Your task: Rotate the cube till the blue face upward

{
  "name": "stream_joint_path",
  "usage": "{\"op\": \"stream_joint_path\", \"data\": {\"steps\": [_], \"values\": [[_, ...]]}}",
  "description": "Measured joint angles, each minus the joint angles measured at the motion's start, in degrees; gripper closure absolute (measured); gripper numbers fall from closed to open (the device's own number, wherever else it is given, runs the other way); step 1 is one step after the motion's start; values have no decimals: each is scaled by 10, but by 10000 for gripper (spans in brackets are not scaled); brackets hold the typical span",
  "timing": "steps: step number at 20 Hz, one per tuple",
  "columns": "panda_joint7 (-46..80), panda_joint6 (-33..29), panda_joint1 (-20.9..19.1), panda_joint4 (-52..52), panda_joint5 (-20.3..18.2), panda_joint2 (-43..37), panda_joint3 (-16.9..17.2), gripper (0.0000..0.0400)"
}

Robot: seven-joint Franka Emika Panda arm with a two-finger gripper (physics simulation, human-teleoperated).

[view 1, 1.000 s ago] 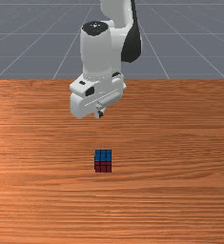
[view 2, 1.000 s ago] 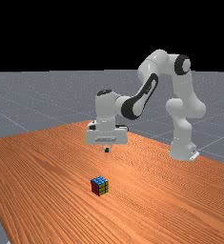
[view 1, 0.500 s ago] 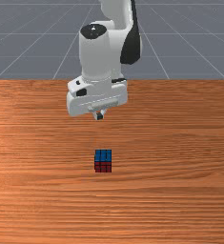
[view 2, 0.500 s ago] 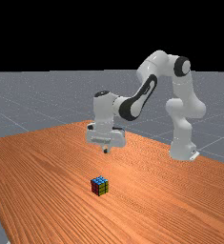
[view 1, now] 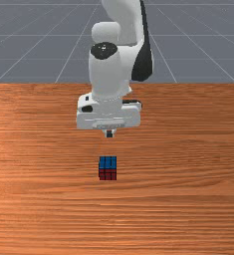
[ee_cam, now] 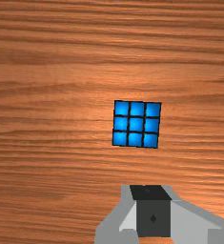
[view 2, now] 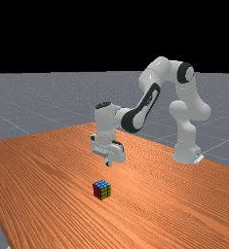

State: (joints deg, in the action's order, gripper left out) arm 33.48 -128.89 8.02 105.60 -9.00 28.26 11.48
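The gripper (view 1: 109,134) hangs above the table, on the arm's side of the cube, its two fingers together with nothing between them. A cube (view 1: 107,168) rests flat on the wood, its blue face up and its red face toward the front camera. In the far view the cube (view 2: 102,189) shows blue on top, red at left and yellow at right, below the gripper (view 2: 108,164) and apart from it. From the wrist, the blue top of the cube (ee_cam: 136,124) lies squarely beyond the shut fingertips of the gripper (ee_cam: 151,191).
The orange-brown wooden table (view 1: 188,199) surrounds the cube on all sides. In the far view the arm's base (view 2: 186,153) stands at the right, and a table edge runs down the left.
My hand has turned and come lower and nearer to the cube, with its wide body now square across the front view. The cube has kept its place, blue side up.
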Motion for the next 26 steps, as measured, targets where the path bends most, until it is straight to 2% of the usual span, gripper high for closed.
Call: {"op": "stream_joint_path", "data": {"steps": [13, 17, 19, 23, 26], "values": [[38, -3, -3, -139, -13, 156, -8, 400], [40, -6, -3, -141, -14, 162, -8, 400], [45, -5, 1, -140, -21, 159, -17, 367], [55, -3, 34, -137, -29, 161, -47, 394], [59, 7, 41, -131, -28, 151, -49, 399]]}}
